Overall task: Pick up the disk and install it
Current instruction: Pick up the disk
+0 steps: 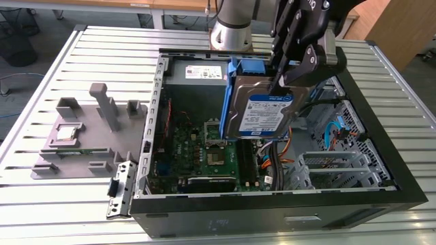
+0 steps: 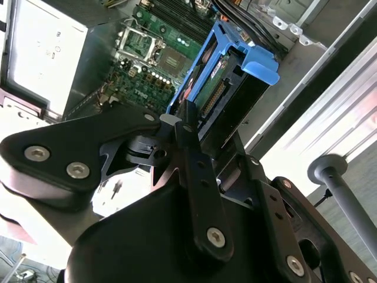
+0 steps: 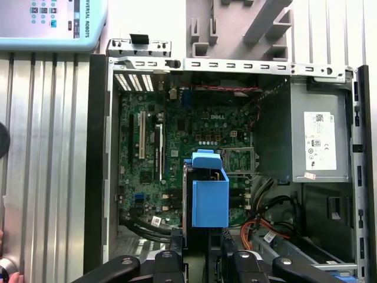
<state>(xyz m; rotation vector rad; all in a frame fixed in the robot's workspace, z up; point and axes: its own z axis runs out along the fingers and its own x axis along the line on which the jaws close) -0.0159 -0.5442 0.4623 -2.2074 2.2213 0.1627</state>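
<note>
Disk (image 1: 262, 115), the rectangular silver metal hard drive with a blue-and-white label and a blue plastic bracket around its edges, hangs from your tool (image 1: 289, 79), whose black fingers are clamped shut on its upper end. You see it held nearly upright, label toward the exterior view, over the open black computer case (image 1: 272, 206) lying on the slatted metal surface (image 1: 68, 214). It stands above the green motherboard (image 1: 204, 153), near the grey metal box with a white sticker (image 1: 204, 72). It does not touch the board.
</note>
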